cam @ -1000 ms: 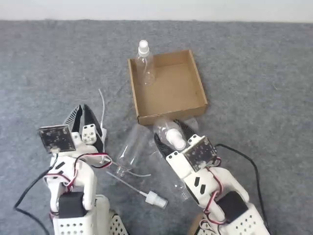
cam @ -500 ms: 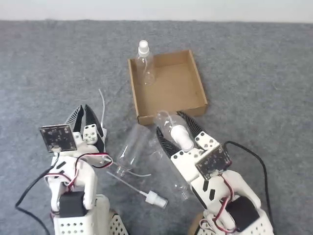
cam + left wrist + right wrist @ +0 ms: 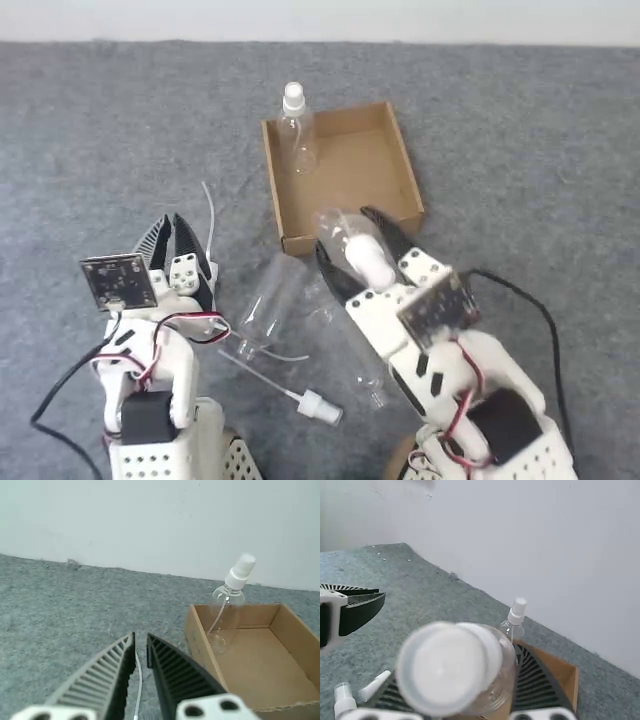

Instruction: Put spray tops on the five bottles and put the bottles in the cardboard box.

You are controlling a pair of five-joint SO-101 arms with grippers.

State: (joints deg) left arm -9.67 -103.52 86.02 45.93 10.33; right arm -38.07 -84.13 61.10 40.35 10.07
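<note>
Right gripper: my jaws are clamped on a clear bottle with a white spray top fitted. I hold it lying over, at the near wall of the cardboard box. Its clear body is toward the box and its capped end points back at my wrist. I cannot tell whether the bottle touches the wall.

Left gripper: my jaws are drawn nearly together with only a slit between them and nothing in them. This gripper is off the box's near-left corner, well apart from it.

A second capped bottle stands upright in the box's far-left corner.

On the carpet, just outside the near-left corner of the box, an uncapped bottle lies on its side. A loose spray top with its dip tube lies farther out from the box on the same side. Another thin white tube lies to the left of the box, between it and my left gripper.
</note>
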